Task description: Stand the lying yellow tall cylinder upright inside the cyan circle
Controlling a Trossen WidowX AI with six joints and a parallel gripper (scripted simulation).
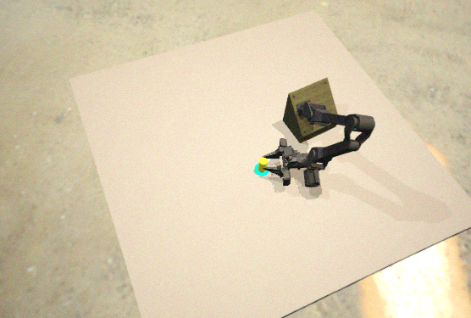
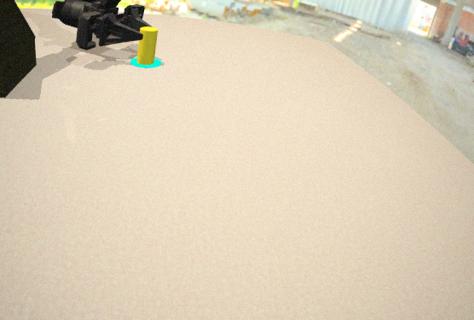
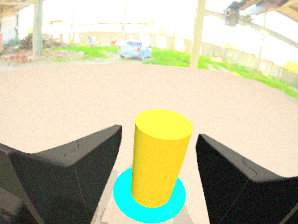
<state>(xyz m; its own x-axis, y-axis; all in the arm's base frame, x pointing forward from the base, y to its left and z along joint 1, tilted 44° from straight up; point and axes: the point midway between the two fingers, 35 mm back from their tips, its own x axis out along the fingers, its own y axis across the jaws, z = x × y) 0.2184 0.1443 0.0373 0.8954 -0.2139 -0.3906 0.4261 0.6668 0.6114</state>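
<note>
The yellow tall cylinder (image 1: 263, 161) (image 2: 147, 49) (image 3: 159, 167) stands upright on the cyan circle (image 1: 257, 171) (image 2: 158, 62) (image 3: 121, 192), with cyan showing around its foot. In the wrist view its foot lies within the circle, and its top face is in plain sight. My gripper (image 1: 263, 163) (image 2: 146, 32) (image 3: 160, 136) is open, its fingers level on either side of the cylinder's upper part. In the wrist view a gap shows between each fingertip and the cylinder. In the exterior view the near finger does not cover the cylinder's top edge.
A wooden wedge-shaped block (image 1: 318, 103) (image 2: 14, 49) carries the arm's base, behind and to one side of the gripper. The pale table top (image 1: 169, 133) (image 2: 256, 177) (image 3: 65, 100) lies under everything, and its edges are far from the circle.
</note>
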